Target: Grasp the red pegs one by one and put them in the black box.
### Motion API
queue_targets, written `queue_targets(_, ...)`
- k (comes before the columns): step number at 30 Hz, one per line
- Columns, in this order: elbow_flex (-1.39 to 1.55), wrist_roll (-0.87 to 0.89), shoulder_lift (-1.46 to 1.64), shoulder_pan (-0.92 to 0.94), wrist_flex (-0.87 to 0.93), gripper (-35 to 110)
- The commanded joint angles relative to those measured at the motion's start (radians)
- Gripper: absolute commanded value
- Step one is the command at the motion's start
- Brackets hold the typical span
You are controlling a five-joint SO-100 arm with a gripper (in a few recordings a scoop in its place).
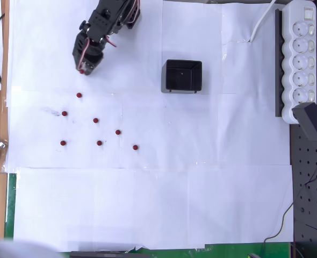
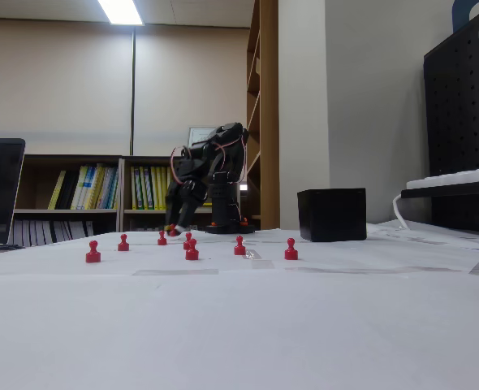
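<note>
While seven red pegs (image 1: 95,120) are scattered on the tabletop (image 1: 201,188), an eighth peg (image 1: 81,71) is gripped in the gripper (image 1: 83,69) jaws, left of the black box (image 1: 182,76).

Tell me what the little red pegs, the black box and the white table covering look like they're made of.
The red pegs: probably moulded plastic, going by their uniform colour and slight sheen.
The black box: likely hard plastic, with thick walls and a glossy floor that catches a highlight.
The white covering: looks like matte paper sheets, with seams and faint wrinkles, seemingly taped together.
</note>
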Motion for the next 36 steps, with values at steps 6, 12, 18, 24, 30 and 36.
queue_targets(6,0.388,-0.293,-0.014,-0.466,0.416,0)
queue_targets(12,0.715,-0.545,0.16,-0.792,0.495,0)
queue_targets(18,0.897,-0.678,0.318,-1.029,0.509,0)
queue_targets(24,0.946,-0.756,0.491,-1.161,0.46,0)
queue_targets(30,0.943,-0.802,0.591,-1.223,0.393,0)
queue_targets(36,0.939,-0.813,0.601,-1.23,0.382,14)
